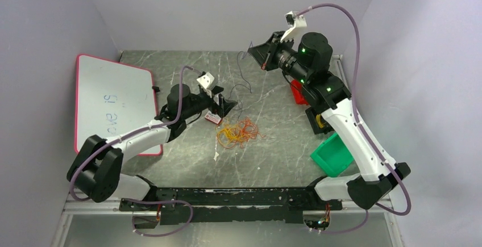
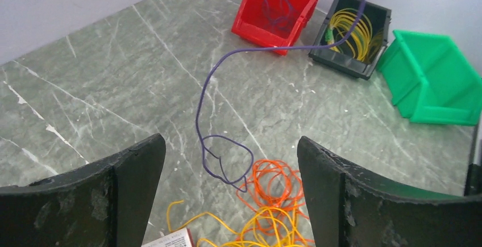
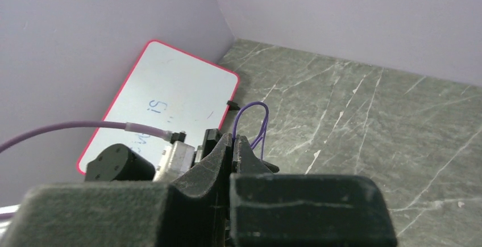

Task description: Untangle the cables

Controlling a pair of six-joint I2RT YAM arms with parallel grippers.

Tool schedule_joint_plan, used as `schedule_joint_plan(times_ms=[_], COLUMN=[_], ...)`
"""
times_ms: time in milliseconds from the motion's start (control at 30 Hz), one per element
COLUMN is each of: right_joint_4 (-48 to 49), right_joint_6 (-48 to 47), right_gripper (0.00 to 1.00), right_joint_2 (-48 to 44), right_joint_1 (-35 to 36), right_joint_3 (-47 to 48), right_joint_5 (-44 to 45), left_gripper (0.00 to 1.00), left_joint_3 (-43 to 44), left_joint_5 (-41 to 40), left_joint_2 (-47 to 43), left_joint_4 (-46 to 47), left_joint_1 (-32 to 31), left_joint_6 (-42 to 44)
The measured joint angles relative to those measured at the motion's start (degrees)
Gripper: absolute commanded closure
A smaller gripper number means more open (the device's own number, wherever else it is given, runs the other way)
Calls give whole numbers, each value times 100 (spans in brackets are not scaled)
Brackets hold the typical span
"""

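Looking over the table (image 1: 273,156), my right claw (image 3: 234,145) is raised high, pinched together on the purple wire (image 2: 200,111). My left claw (image 2: 230,145), fingers wide apart, hovers above the orange and yellow pile (image 2: 273,184). The wire's low loop lies at the pile's edge. I should close my left claw on the purple wire.

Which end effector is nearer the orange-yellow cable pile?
Left. The left end effector is open just beside the cable pile; the right end effector is well beyond it, shut on a purple cable.
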Motion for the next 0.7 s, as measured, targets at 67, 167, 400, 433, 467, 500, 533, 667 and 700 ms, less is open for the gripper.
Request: schedule_joint_plan(times_ms=[67,167,400,433,467,500,533,667,700], right_joint_4=[4,15,133,138,140,131,138,138,138], right_joint_6=[-13,-44,-70,-68,-68,-59,-55,-37,-28], right_gripper=[100,100,100,100,100,100,100,100,100], right_joint_2=[-44,-120,-278,-308,-334,-356,-374,-442,-455], right_joint_1=[-2,-2,-2,-2,-2,-2,-2,-4,-2], right_joint_3=[0,0,-15,-28,-44,-48,-52,-57,-59], right_joint_5=[-59,-170,-514,-540,-562,-584,-592,-616,-625], left_gripper=[18,25,36,38,39,40,40,39,38], left_joint_3=[0,0,11,24,55,101,155,361,400], left_joint_5=[-7,-22,-221,-227,-227,-225,-223,-162,-125], left_joint_2=[142,343,654,699,745,800,850,1010,1043], left_joint_4=[127,245,551,568,570,573,575,640,667], left_joint_1=[0,-2,-2,-2,-2,-2,-2,-2,-2], left_joint_6=[129,262,363,363,363,363,361,337,310])
